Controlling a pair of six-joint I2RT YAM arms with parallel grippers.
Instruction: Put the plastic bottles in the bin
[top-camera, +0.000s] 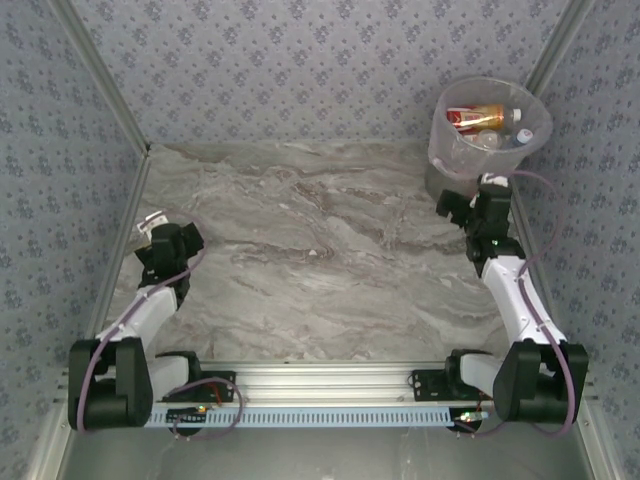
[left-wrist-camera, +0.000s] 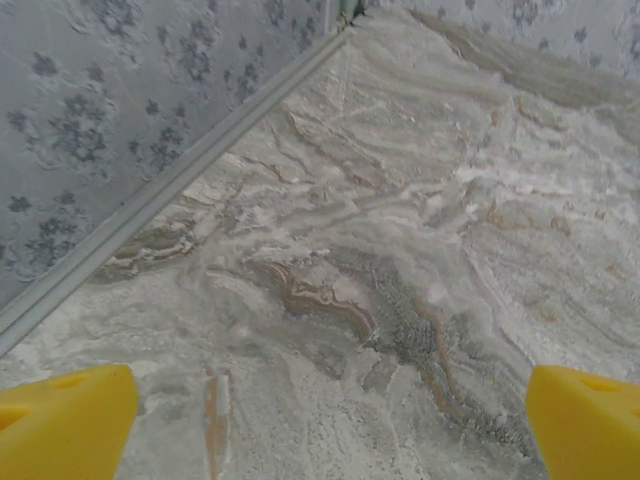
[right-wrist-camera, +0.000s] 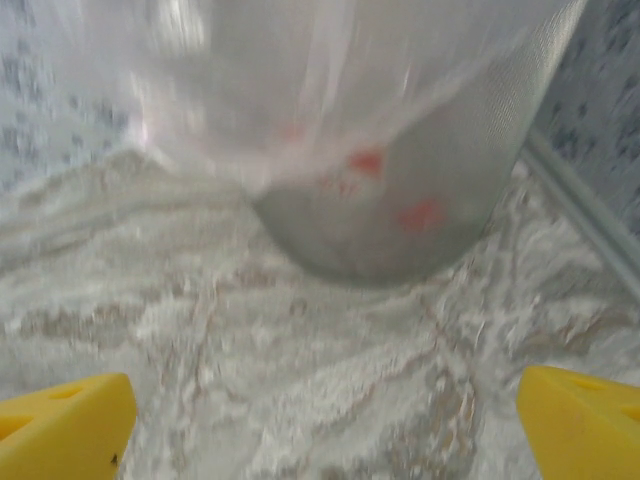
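Bottles (top-camera: 478, 117), roughly three, inside one bin (top-camera: 441, 152)

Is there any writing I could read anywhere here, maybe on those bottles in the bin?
No text can be read.
On the amber plastic bottle in the tall translucent grey-white plastic bin: a red label, too small to read.
Through the bin wall, right wrist view: red patches, blurred.
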